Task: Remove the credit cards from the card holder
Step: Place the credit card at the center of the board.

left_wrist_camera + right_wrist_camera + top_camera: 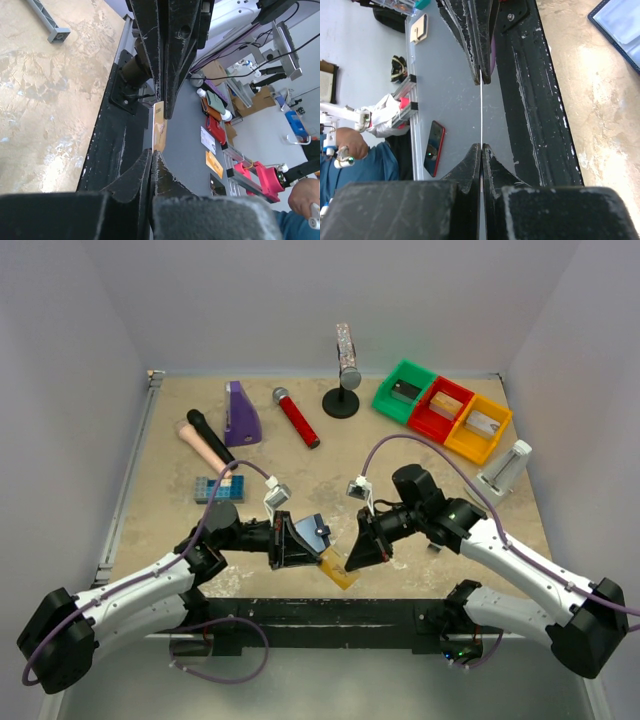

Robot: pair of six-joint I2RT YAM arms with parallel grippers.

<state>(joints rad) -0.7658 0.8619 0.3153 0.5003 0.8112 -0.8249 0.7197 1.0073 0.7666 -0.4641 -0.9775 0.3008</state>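
An orange-gold credit card [337, 569] hangs well above the table's near edge, held between my two grippers. My left gripper [318, 558] is shut on one end of it. In the left wrist view the card [159, 129] runs edge-on from my left gripper [151, 159] up to the right arm's fingers [167, 75]. My right gripper [352, 560] is shut on the other end. In its wrist view the card [481, 115] shows as a thin pale line leaving the right gripper [481, 147]. The card holder [312, 529] lies open beside the left gripper, and its blue-grey inside [620, 25] shows.
A studded blue block [218, 487] sits behind the left arm. Further back are a purple piece [241, 415], a black-and-beige microphone [205, 440], a red microphone [297, 418] and a stand [345, 375]. Green, red and orange bins [443, 410] and a white holder [505, 470] stand at the right.
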